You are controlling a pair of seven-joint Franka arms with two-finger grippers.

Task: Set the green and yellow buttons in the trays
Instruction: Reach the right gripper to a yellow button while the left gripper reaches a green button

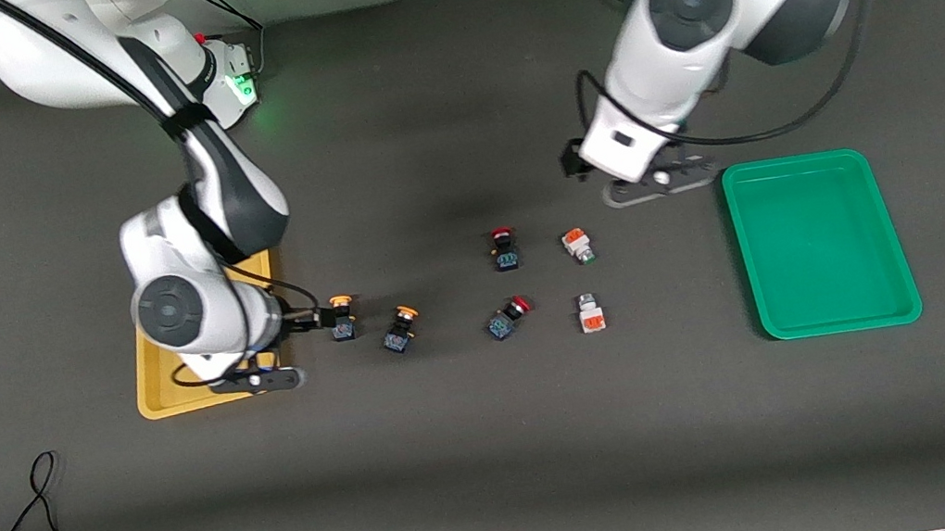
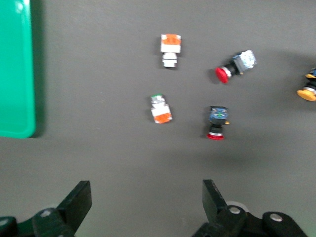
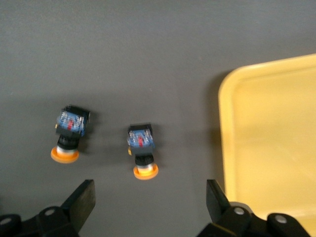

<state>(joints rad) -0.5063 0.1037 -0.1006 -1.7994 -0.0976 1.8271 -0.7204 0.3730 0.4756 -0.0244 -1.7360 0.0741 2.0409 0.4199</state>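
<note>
Six buttons are laid on the table (image 1: 466, 473) between the two trays. The yellow tray (image 1: 164, 396) is set at the right arm's end, the green tray (image 1: 820, 242) at the left arm's end; nothing is seen in either.

Nearest the yellow tray, two yellow buttons (image 1: 341, 315) (image 1: 399, 328) are found, just beside each other. Two red buttons (image 1: 505, 248) (image 1: 508, 318) lie midway between the trays. A green button and a white one are placed toward the green tray, still well apart from it.

The right gripper (image 3: 148, 202) is held wide open, empty, over the yellow tray's edge, near the yellow buttons. The left gripper (image 2: 145, 207) is held wide open, empty, over bare table beside the green tray.
</note>
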